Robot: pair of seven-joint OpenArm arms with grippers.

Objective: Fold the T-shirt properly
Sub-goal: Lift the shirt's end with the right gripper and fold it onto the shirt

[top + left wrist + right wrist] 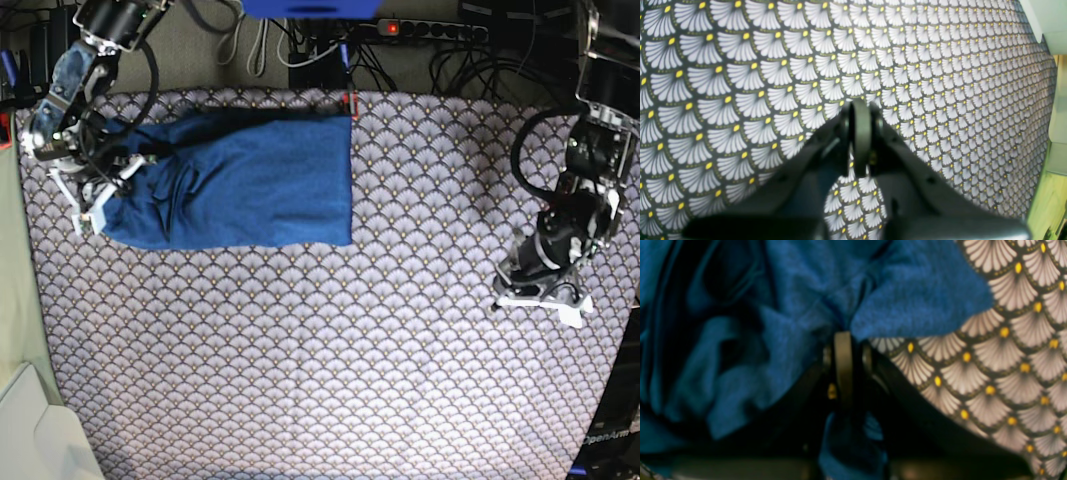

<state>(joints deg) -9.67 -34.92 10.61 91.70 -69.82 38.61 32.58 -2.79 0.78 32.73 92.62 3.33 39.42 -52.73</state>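
The T-shirt (pixel 240 180) is plain blue and lies partly folded as a rough rectangle on the far left of the table. My right gripper (pixel 95 210) sits at the shirt's left edge. In the right wrist view the blue fabric (pixel 790 306) is bunched and puckered right at the right gripper (pixel 843 336), which is shut on a pinch of it. My left gripper (pixel 530 290) is far off at the table's right side, away from the shirt. In the left wrist view the left gripper (pixel 860 110) is shut on nothing, well above the patterned cloth.
A fan-patterned tablecloth (pixel 330 340) covers the whole table. A power strip and cables (pixel 420 30) run along the back edge. A white box (pixel 40 440) stands at the front left corner. A pale object (pixel 1047 20) shows beyond the cloth's edge.
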